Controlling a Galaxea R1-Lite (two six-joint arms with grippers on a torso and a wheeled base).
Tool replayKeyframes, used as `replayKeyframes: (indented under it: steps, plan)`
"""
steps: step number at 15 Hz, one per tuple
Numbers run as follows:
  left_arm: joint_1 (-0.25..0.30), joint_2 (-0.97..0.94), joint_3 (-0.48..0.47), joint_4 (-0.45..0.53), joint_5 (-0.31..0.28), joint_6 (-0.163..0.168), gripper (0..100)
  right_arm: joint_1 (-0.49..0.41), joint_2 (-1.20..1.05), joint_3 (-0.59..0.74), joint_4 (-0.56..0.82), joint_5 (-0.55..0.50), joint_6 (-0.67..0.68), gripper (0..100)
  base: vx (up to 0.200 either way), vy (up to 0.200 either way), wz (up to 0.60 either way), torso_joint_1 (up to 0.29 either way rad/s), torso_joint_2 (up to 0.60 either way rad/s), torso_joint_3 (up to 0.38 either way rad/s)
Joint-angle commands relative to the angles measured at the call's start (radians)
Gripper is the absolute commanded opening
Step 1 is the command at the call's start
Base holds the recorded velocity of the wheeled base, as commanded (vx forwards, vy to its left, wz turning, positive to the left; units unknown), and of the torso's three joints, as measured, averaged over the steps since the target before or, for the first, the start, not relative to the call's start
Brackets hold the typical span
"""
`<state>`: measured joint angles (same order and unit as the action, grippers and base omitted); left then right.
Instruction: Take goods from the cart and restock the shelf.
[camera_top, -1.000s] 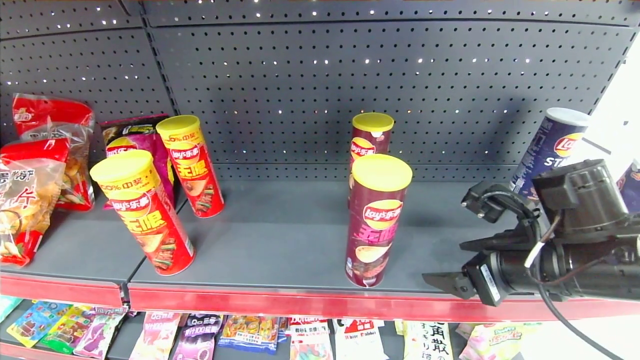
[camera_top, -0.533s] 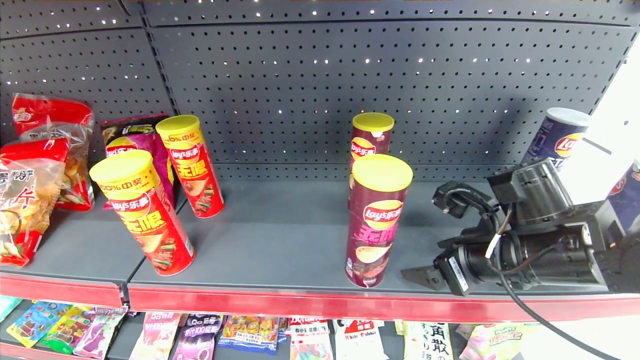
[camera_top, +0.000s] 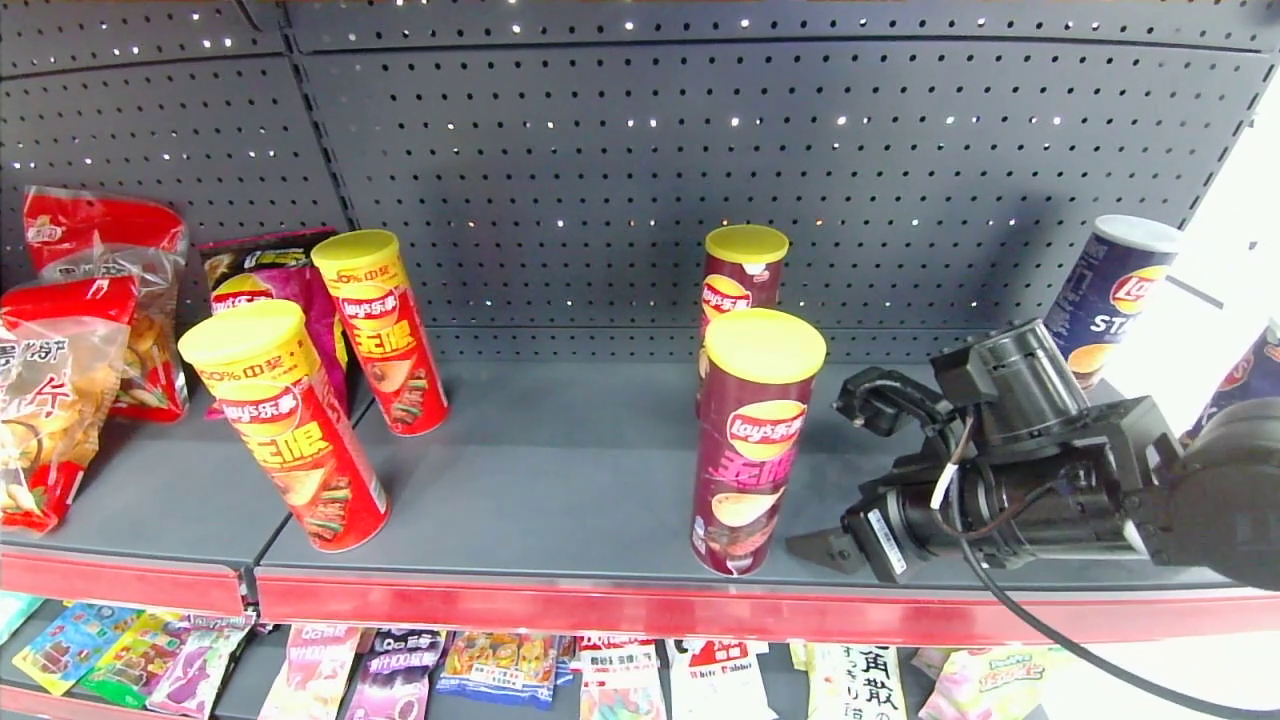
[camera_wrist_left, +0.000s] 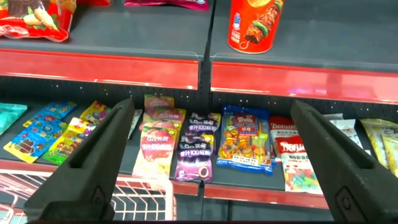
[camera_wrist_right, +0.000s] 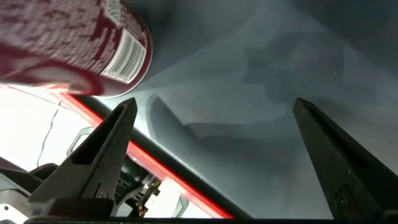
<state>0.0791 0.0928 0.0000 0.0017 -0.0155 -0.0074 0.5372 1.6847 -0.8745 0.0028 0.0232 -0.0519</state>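
Note:
On the grey shelf (camera_top: 560, 470) a maroon crisp can (camera_top: 755, 440) with a yellow lid stands upright near the red front edge, with a second one (camera_top: 742, 275) behind it. My right gripper (camera_top: 830, 520) lies sideways just above the shelf, a little to the right of the front can, open and empty. The right wrist view has the gripper (camera_wrist_right: 211, 155) with its fingers wide apart and the can's base (camera_wrist_right: 74, 43) beside one finger. My left gripper (camera_wrist_left: 208, 149) is open and empty, low in front of the lower shelf. A red cart basket (camera_wrist_left: 146, 202) sits beneath it.
Two red cans (camera_top: 285, 420) (camera_top: 380, 330) and snack bags (camera_top: 60, 380) fill the shelf's left part. A blue can (camera_top: 1105, 295) stands at the far right behind my right arm. Candy packets (camera_top: 500, 665) lie on the lower shelf. Bare shelf lies between the red and maroon cans.
My right gripper has slid left along the shelf front, closer to the front maroon can, still open. The cans have not moved.

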Motion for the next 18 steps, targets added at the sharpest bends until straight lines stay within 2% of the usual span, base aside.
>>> replayKeyframes:
  steps: [1,11,18]
  plan:
    - [0.001,0.001,0.0,0.0,0.0,0.0,100,0.001,0.01,-0.006,0.0,0.0,0.0,100,0.0,0.0,0.0,0.0,0.0,0.0]
    - [0.001,0.002,0.0,0.0,0.0,0.0,100,0.001,0.055,-0.046,0.0,-0.008,-0.002,100,0.0,0.0,0.0,0.0,0.0,0.0]
    - [0.001,0.002,0.0,0.0,0.0,-0.002,100,0.033,0.07,-0.058,0.0,-0.012,0.0,100,0.0,0.0,0.0,0.0,0.0,0.0]
